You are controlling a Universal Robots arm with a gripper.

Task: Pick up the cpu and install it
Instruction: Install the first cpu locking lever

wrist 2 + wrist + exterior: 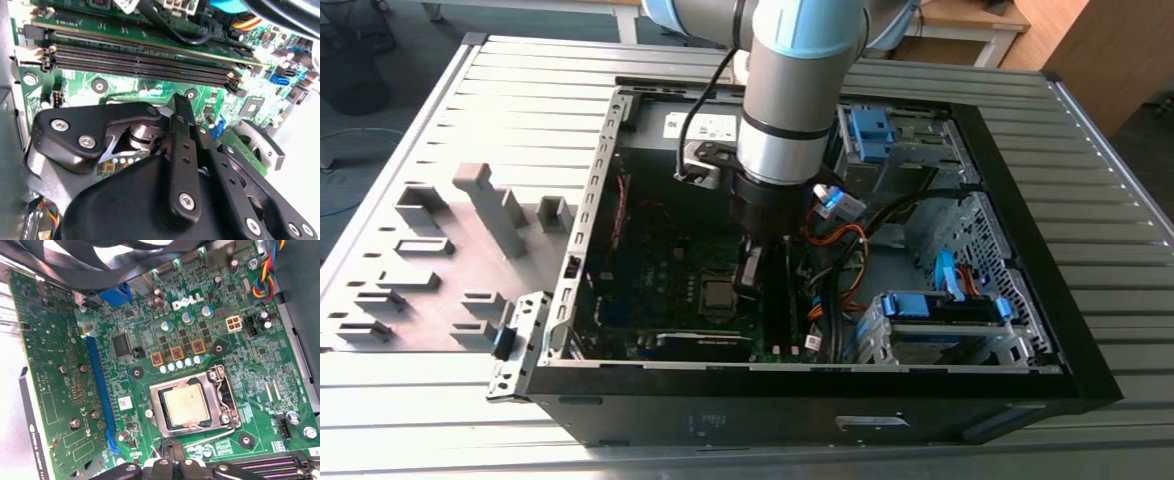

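Note:
The cpu (186,407), a small square chip with a dull pale metal top, lies flat in its socket on the green motherboard (240,365). A hinged metal socket frame (220,395) sits around it. In the exterior view the socket (718,297) shows as a dark square inside the open PC case (600,200). My gripper (750,282) hangs low over the board, just to the exterior view's right of the socket. Its black fingertips (170,455) are close beside the socket frame. The gripper (172,102) looks shut, with nothing held between the fingers.
Long black memory slots (140,62) run beside the gripper. An expansion card (55,380) stands on edge near the socket. Orange and black cables (841,245) and blue drive brackets (947,305) take up the case's right side. A grey fixture plate (447,255) lies left of the case.

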